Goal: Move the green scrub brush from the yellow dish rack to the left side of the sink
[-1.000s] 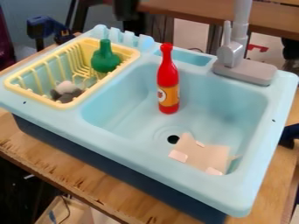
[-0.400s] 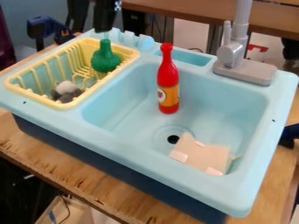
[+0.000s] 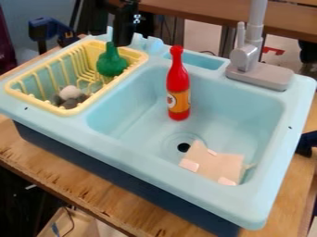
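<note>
Hangs as a black gripper (image 3: pixel 119 42) by the neck of a green toy bottle (image 3: pixel 111 64) in the yellow dish rack (image 3: pixel 37 102); open; farther out, holds a red sauce bottle (image 3: pixel 178 85) upright in the light-blue sink (image 3: pixel 148 159).

- A wooden table (image 3: pixel 53 169) is carrying the light-blue toy sink (image 3: pixel 155 162).
- The table's worn, chipped edge is running along in front of the sink.
- A dark-blue object (image 3: pixel 307 143) is showing just right of the sink.

Black gripper (image 3: pixel 123 42) lower, farther right than just before, now by the green bottle's top (image 3: pixel 110 46)
</note>
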`<state>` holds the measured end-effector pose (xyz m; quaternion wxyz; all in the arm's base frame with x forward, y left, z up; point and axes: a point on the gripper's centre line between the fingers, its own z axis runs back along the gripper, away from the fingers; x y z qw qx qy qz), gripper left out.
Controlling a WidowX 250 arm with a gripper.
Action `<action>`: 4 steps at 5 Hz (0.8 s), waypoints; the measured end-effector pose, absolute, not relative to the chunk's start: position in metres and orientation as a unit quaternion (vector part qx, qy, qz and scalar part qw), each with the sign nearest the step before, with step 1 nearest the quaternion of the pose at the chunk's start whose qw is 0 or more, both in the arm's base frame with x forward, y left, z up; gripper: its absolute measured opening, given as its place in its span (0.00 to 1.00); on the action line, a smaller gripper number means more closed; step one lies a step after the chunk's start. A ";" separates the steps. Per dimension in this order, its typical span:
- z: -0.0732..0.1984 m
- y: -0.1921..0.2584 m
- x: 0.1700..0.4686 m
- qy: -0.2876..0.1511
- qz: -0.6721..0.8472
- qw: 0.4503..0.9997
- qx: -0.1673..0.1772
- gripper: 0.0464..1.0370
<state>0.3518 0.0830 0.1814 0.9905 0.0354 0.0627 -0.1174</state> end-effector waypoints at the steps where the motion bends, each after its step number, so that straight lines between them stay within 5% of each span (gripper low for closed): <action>1: 0.181 0.082 0.352 0.064 -0.122 0.990 0.032 0.96; 4: 0.154 0.096 0.357 0.107 -0.095 0.989 0.042 0.90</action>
